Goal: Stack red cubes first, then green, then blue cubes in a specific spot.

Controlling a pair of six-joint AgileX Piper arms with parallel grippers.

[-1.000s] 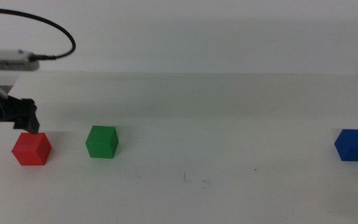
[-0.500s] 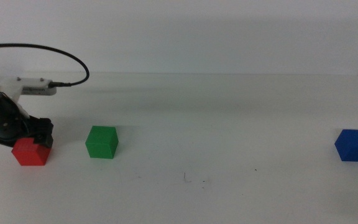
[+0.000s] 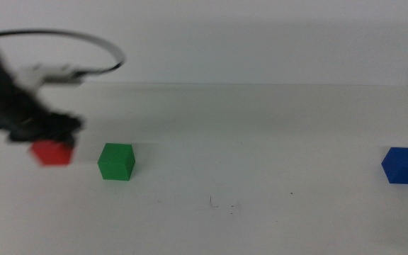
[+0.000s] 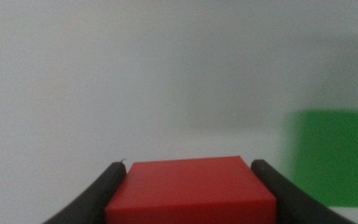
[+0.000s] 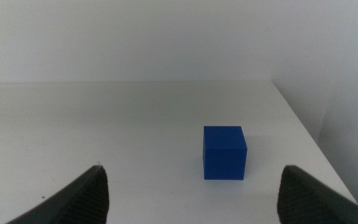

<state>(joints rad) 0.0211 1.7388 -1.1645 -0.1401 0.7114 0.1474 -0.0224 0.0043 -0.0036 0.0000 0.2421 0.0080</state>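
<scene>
Our left claw [image 4: 188, 180] clamps the small matte red cube [image 3: 53, 152] beside the matte green cube [image 3: 116, 161]; our right claw [image 5: 191, 186] gapes empty, facing the dark-blue cube [image 5: 224, 152] on the white tabletop [image 3: 261, 127].

Red cube [image 3: 52, 152] w/ plain matte red faces is seen between the dark, near-black jaws of the left gripper [image 3: 54, 134], whose arm is black w/ a white block and a black cable [image 3: 105, 44]. Green cube [image 3: 115, 161] is shown solid green, blue cube [image 3: 403, 166] solid dark blue, neither w/ any pattern; the right gripper [image 5: 191, 190] jaws are dark grey-black. Table [image 3: 261, 127] is white, marked only by faint dark pencil-like lines [image 3: 214, 205] and a tiny dark speck [image 3: 292, 193], w/ a pale grey-white wall behind.
</scene>
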